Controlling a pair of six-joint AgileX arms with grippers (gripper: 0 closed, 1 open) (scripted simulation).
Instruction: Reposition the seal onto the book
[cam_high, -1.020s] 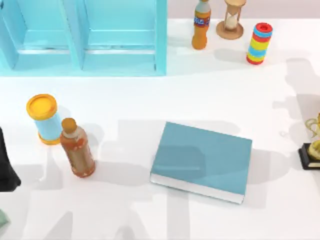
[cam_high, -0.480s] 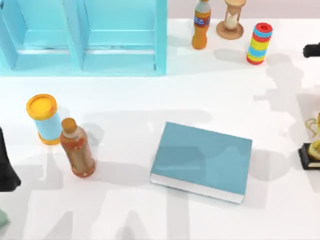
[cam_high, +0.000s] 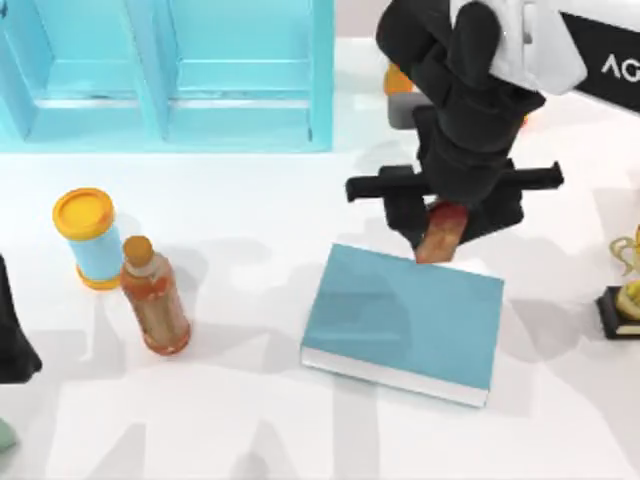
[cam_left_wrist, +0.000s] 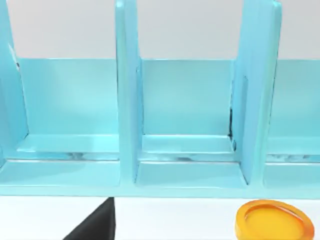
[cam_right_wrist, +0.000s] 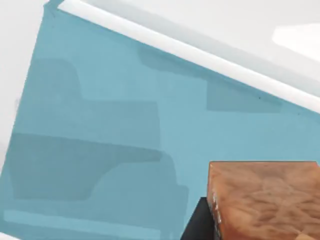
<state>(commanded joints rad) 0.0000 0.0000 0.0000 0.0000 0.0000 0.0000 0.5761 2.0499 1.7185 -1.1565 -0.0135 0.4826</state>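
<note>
Mottled orange-brown, red-topped seal (cam_high: 440, 230) sits pinched in our right gripper (cam_high: 441, 222) over the flat teal-blue hardcover book's (cam_high: 400, 320) far edge; our left arm is parked at the table's left edge.

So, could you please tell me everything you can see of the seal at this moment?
The seal is a small stubby block with a mottled orange-brown body and a darker red top. The right gripper holds it by its upper part, lower end hanging free and slightly tilted, above the far edge of the teal book. In the right wrist view its marbled, stone-like side shows over the cover, apparently not touching it yet.
</note>
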